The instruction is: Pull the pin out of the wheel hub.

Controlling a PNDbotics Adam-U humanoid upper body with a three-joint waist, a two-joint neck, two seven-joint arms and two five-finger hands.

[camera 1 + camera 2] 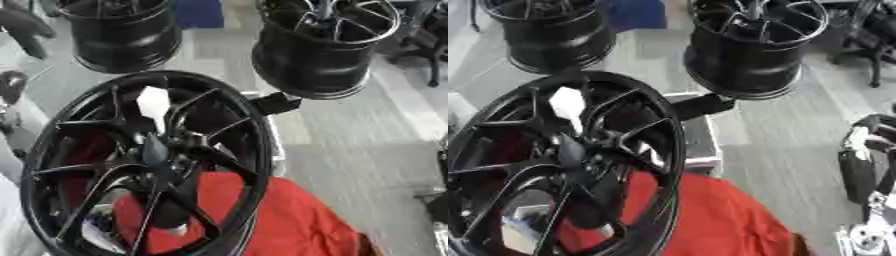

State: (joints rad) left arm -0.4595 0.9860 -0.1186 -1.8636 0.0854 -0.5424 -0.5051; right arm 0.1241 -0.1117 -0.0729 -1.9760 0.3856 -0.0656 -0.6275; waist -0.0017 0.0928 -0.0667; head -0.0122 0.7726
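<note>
A large black wheel hub (229, 125) lies tilted in the foreground on a red cloth (289, 220). From its centre rises the pin (154, 104), a dark shaft with a white head, standing between the spokes. No hand touches the pin or the hub. My right hand (857, 170) shows at the right edge, well to the right of the hub, with its fingers bent over and holding nothing. A dark part of my left hand (12, 85) shows at the left edge, apart from the hub's rim.
Two more black wheels stand raised above the grey floor at the back, one on the left (122, 35) and one on the right (324, 50). A black-and-white block (697, 130) sits behind the hub. Chair legs (429, 55) stand far right.
</note>
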